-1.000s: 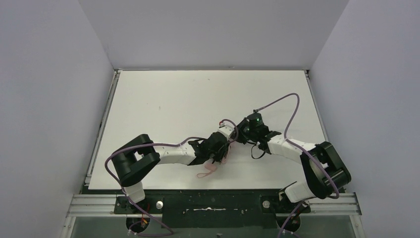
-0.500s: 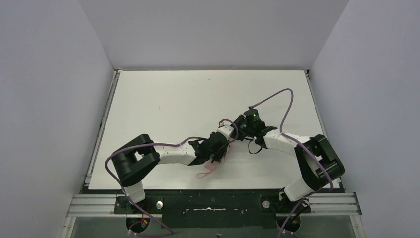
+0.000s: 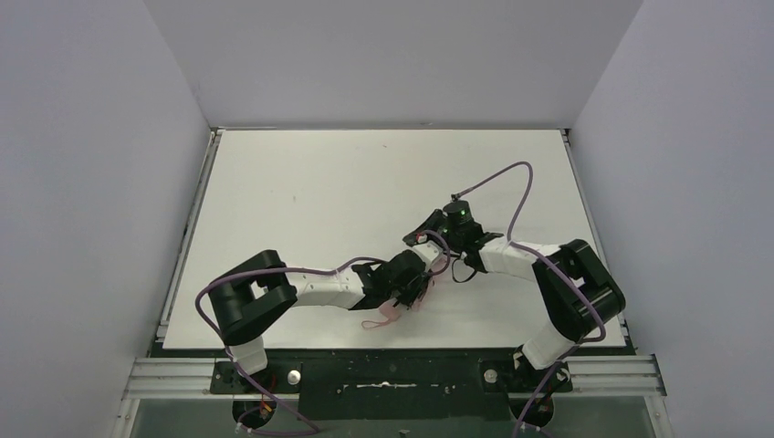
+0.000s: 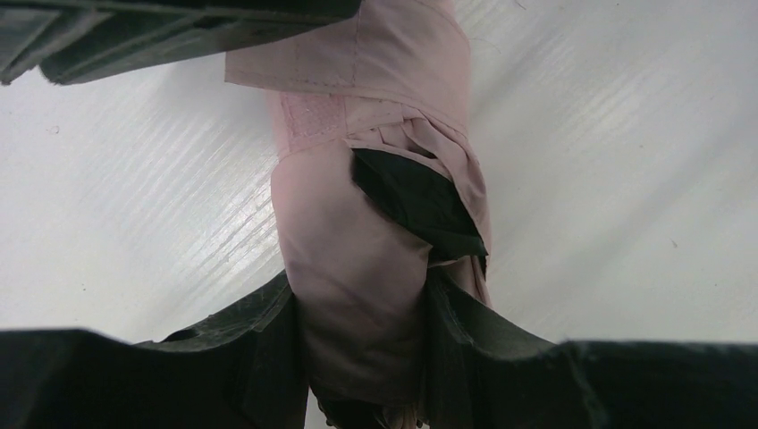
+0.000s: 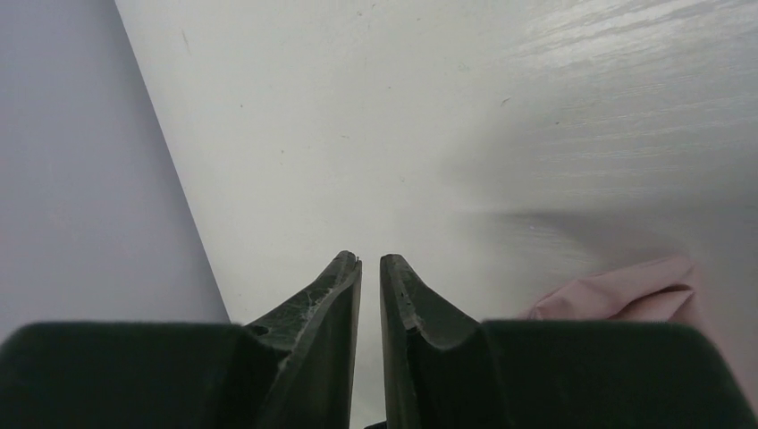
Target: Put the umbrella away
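Your left gripper [image 4: 359, 362] was clamped on the umbrella [image 4: 353, 259], one dark finger pressed against each side of the folded pink bundle. In the left wrist view a pink band [image 4: 315, 114] with a stitched patch crossed the bundle above the fingers, and a fold of the black lining [image 4: 418, 198] poked out on one side. From the top camera, you had the left gripper [image 3: 411, 278] low over the near middle of the white table [image 3: 310, 182]. The umbrella [image 3: 436, 265] showed there only as slivers of pink among the black parts, while its strap [image 3: 382, 316] lay as a loose pink loop on the table just nearer the bases. Your right gripper [image 3: 429, 228] sat just beyond the left one, its arm reaching in from the right. In the right wrist view the right gripper [image 5: 371, 268] had its fingers drawn almost together, only a thin slit between them and nothing held, pointing across bare table toward the grey wall. A corner of the umbrella [image 5: 617, 290] lay at the lower right, clear of those fingers.
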Motion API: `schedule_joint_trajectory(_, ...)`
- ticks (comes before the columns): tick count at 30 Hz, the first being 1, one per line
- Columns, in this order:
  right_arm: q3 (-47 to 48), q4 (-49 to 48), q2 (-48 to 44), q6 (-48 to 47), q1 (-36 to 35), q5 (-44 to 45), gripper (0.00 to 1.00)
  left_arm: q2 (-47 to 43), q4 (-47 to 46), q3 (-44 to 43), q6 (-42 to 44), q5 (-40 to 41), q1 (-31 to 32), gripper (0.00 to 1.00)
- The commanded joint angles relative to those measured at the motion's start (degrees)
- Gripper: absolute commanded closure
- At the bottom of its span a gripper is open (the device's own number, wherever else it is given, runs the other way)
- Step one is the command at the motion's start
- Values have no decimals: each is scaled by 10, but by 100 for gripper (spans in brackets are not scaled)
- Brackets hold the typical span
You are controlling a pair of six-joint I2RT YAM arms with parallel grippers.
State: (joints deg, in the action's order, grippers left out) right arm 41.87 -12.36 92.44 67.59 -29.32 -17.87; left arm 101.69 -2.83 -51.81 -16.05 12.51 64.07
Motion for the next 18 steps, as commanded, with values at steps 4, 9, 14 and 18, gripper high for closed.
schedule_joint_trajectory(4, 2, 84, -97, -68, 44, 70, 77, 23, 156, 40, 36, -80, 15, 100)
schedule_joint_trajectory(9, 52, 275, -173, -187, 72, 146, 64, -27, 142, 49, 88, -93, 17, 100)
schedule_joint_trajectory(14, 46, 365, -234, -244, 91, 161, 47, -30, 145, 26, 130, -113, 17, 100)
schedule_joint_trajectory(18, 24, 394, -271, -255, 96, 152, 43, -28, 155, -1, 165, -114, 15, 83)
